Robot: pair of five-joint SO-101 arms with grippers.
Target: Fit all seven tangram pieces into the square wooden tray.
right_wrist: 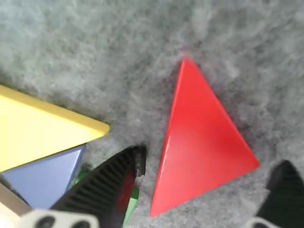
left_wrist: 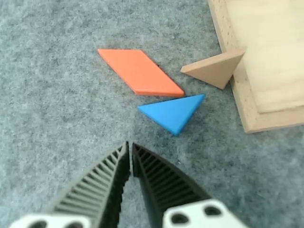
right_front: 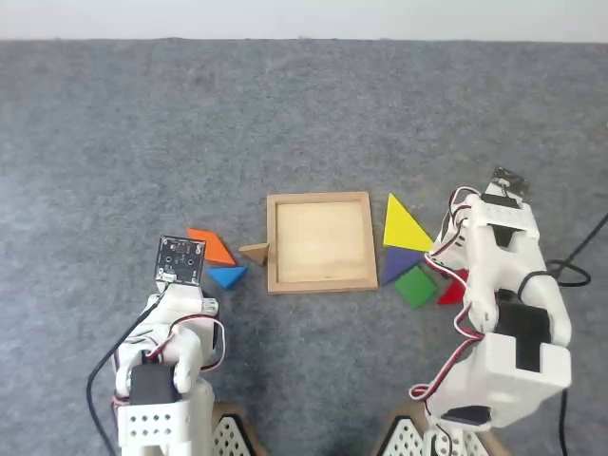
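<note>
A grey, felt-like carpet (right_front: 142, 142) covers the whole table, and a pale strip of wall (right_front: 304, 17) runs along its far edge. The square wooden tray (right_front: 319, 198) sits in the middle between the two arms, and all seven pieces lie outside it on the carpet. On the left arm's side, the orange parallelogram (right_front: 211, 246) and the blue triangle (right_front: 227, 275) lie close together. Just beside them, the tan triangle (right_front: 256, 252) has one corner propped up on the tray's rim. On the other side, the yellow triangle (right_front: 405, 225) lies near the tray, with the purple triangle (right_front: 399, 263) touching it and the green square (right_front: 415, 285) next to that. The red triangle (right_front: 454, 290) lies partly beneath the right arm. The left gripper (left_wrist: 129, 148) hangs over bare carpet a little short of the blue triangle, its fingers pressed together. The right gripper (right_wrist: 209, 164) is low over the red triangle with its jaws spread, one on each side of the piece and not closed on it. A black cable (right_front: 579, 275) trails off by the right arm.
</note>
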